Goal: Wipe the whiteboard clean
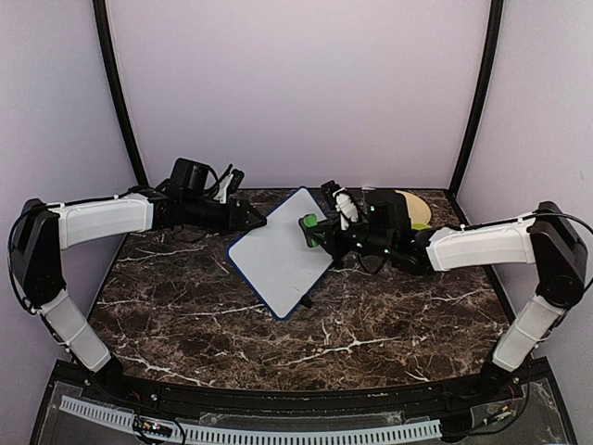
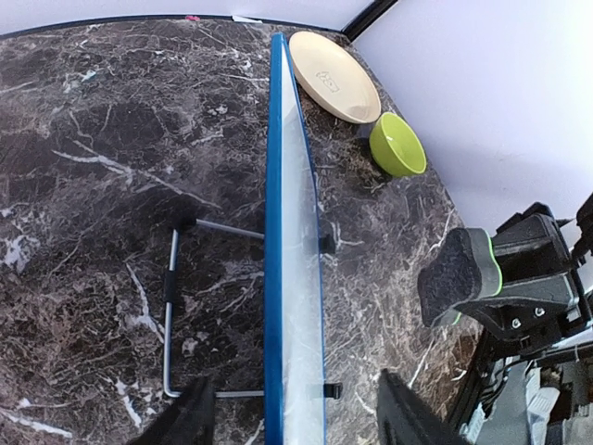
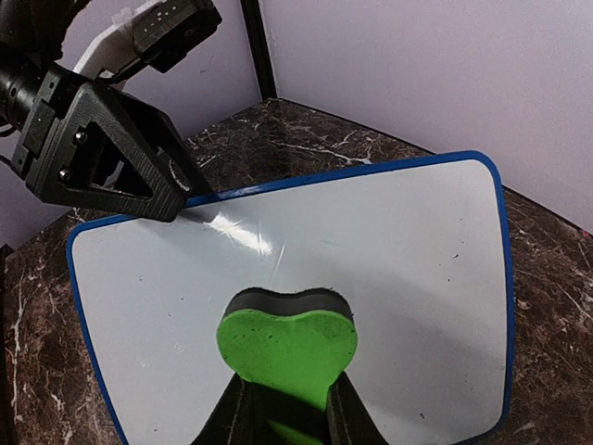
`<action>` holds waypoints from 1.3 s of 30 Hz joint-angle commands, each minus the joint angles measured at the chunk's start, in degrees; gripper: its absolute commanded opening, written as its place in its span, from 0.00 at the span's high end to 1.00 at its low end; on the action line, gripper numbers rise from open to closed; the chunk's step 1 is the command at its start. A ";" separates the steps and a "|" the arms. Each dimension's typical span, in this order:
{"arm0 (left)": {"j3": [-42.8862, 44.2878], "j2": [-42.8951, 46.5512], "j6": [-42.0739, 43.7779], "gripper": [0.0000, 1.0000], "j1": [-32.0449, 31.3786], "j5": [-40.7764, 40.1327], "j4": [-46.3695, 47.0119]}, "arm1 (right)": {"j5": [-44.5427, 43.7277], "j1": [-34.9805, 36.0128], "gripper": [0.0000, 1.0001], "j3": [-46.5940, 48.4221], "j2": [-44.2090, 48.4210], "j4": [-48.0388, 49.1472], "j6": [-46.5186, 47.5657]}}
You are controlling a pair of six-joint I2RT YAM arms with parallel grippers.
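While right fingers (image 3: 233, 417) clench a green eraser (image 3: 287, 345) (left fingers (image 2: 190, 422) spread), the plain whiteboard (image 1: 278, 255) stands on the marble table (image 1: 371, 324).

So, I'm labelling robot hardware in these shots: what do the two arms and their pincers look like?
They match. The left arm and right arm have white shell links between black joints, with thin black cables along them. The left pincer and right pincer are black, with angular open-frame triangular fingers fastened by small screws.
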State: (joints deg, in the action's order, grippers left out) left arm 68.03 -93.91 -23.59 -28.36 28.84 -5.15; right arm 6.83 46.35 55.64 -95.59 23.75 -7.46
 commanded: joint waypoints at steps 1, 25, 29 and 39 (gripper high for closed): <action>-1.98 4.58 -0.34 0.30 0.61 -0.81 2.25 | -0.41 -0.36 0.99 -2.97 5.39 -4.13 0.71; -14.30 17.56 -6.12 0.01 10.61 -2.02 6.60 | -13.07 9.25 0.95 -9.45 10.05 -36.01 -10.43; -15.30 18.14 -5.66 0.01 10.61 -1.95 6.98 | -15.00 10.14 0.92 -6.39 5.37 -37.96 -10.06; -15.77 17.79 -5.21 0.01 10.61 -2.12 6.65 | -14.15 10.34 0.51 -4.27 4.61 -38.07 -10.24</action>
State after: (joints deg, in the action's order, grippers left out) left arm 53.08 -77.87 -29.23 -17.65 26.11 0.40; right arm -6.50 56.27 49.43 -92.20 -14.22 -17.04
